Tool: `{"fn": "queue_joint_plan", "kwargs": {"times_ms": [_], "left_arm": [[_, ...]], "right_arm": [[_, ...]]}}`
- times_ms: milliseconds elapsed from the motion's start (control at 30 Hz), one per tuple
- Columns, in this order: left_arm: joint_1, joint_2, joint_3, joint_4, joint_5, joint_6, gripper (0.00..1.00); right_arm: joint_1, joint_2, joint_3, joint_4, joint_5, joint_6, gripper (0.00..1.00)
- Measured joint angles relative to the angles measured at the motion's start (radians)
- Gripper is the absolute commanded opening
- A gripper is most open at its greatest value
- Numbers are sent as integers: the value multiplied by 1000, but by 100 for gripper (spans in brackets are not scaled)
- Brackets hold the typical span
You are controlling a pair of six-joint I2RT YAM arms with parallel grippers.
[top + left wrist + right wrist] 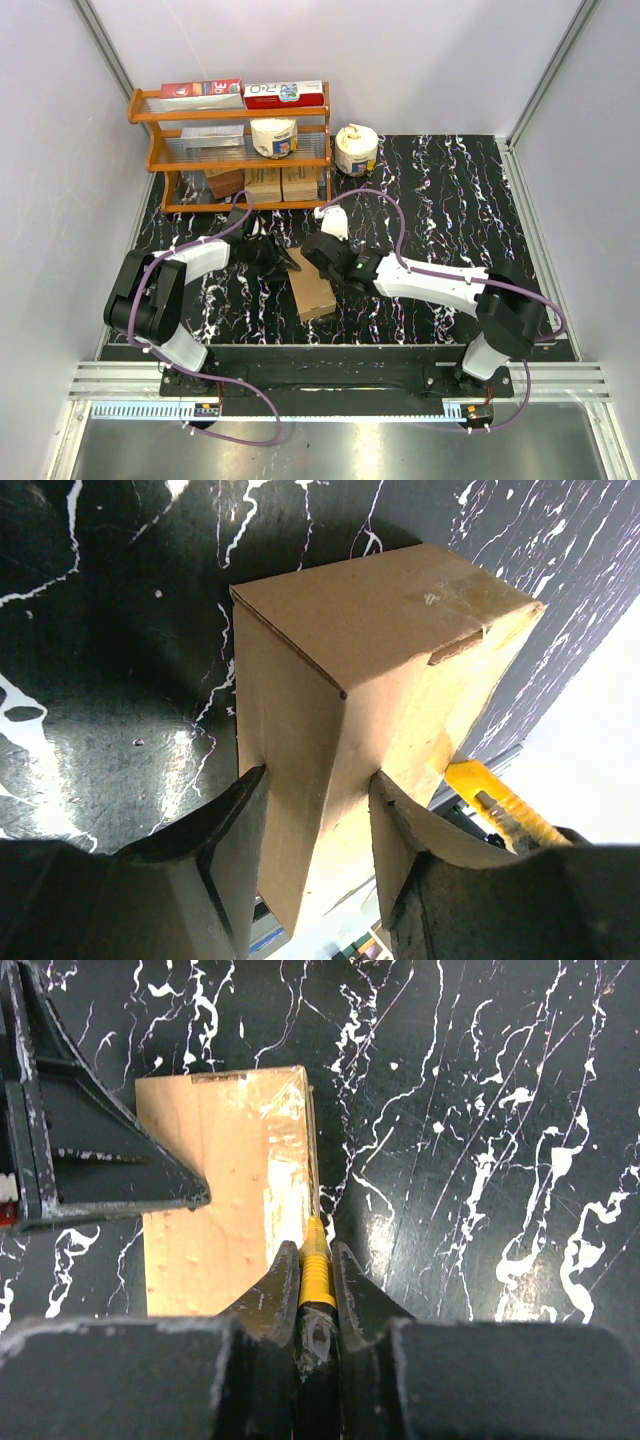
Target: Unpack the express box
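Note:
The express box (312,290), a plain brown carton, lies on the black marbled table between the two arms. My left gripper (315,780) is shut on its left side, one finger over the top face of the box (370,630). My right gripper (316,1250) is shut on a yellow utility knife (316,1260), whose tip rests at the right edge of the box top (220,1210), beside a pale taped strip. The knife (500,805) shows behind the box in the left wrist view. The left gripper's dark finger (100,1160) lies over the box's left side.
An orange shelf rack (232,115) stands at the back left with red-and-white cartons (245,93), a white roll (273,137) and small brown boxes (265,183). Another white roll (356,150) sits on the table beside it. Grey walls close in both sides.

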Motion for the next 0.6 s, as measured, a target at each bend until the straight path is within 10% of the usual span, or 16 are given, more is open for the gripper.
{"fn": "queue_joint_plan", "kwargs": {"times_ms": [600], "left_arm": [[-1,3,-2,3,-1,-26,39]], "right_arm": [[18,-190,-119,-107,-134,60,0]]}}
